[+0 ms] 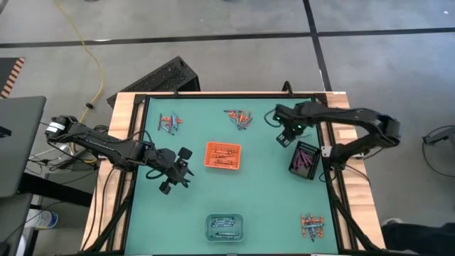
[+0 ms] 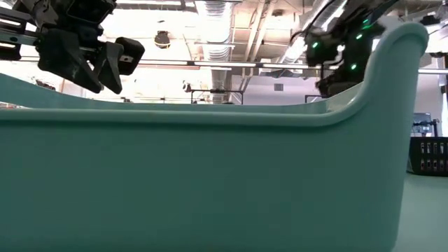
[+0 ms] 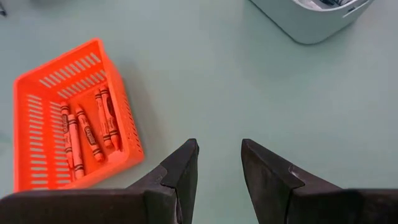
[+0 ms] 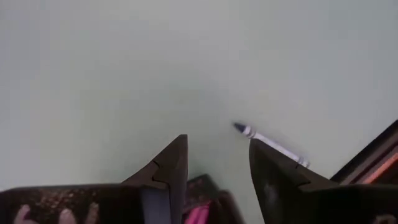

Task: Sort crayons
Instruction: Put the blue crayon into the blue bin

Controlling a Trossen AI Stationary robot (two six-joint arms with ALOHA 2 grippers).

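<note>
Crayons lie in three loose heaps on the green mat: far left [image 1: 170,122], far middle [image 1: 240,117] and near right [image 1: 313,226]. Several orange-red crayons [image 3: 87,134] lie inside the orange tray [image 1: 223,156]. My left gripper [image 3: 219,155] hovers open just left of that tray [image 3: 37,124], with nothing between its fingers. My right gripper [image 4: 214,168] points down, open and empty, above the mat beside the black tray [image 1: 306,158]. One blue-grey crayon [image 4: 270,144] lies flat on the mat below it, both its ends in view beside one finger.
A teal tray [image 1: 225,226] stands at the near middle, and its corner [image 3: 311,15] shows in the left wrist view. A curved teal wall [image 2: 210,182] fills most of the low view; both grippers [image 2: 105,59] [image 2: 336,63] show above it. Bare mat lies between the trays.
</note>
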